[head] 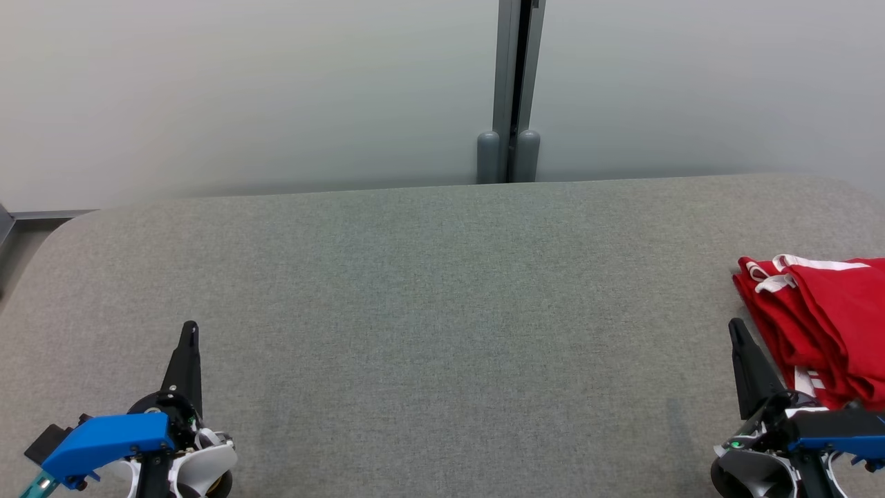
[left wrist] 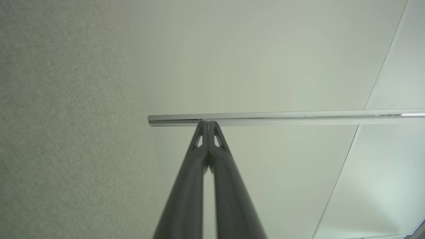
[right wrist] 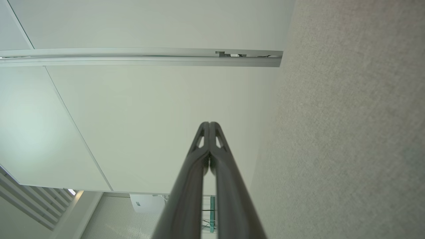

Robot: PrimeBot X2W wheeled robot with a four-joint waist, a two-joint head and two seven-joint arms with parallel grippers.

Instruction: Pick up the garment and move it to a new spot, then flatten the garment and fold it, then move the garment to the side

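Garment (head: 823, 325) lies on the table (head: 415, 311) at its right edge. Right gripper (head: 736, 326) stands over the near right, just left of the garment. Left gripper (head: 190, 328) stands over the near left, well apart from it. A wall (head: 242, 90) runs behind the table, with a post (head: 513, 83) right of centre.

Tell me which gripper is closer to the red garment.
The right gripper, at the head view's lower right, its shut jaws just beside the red garment. The left gripper sits far across the grey surface, at lower left.
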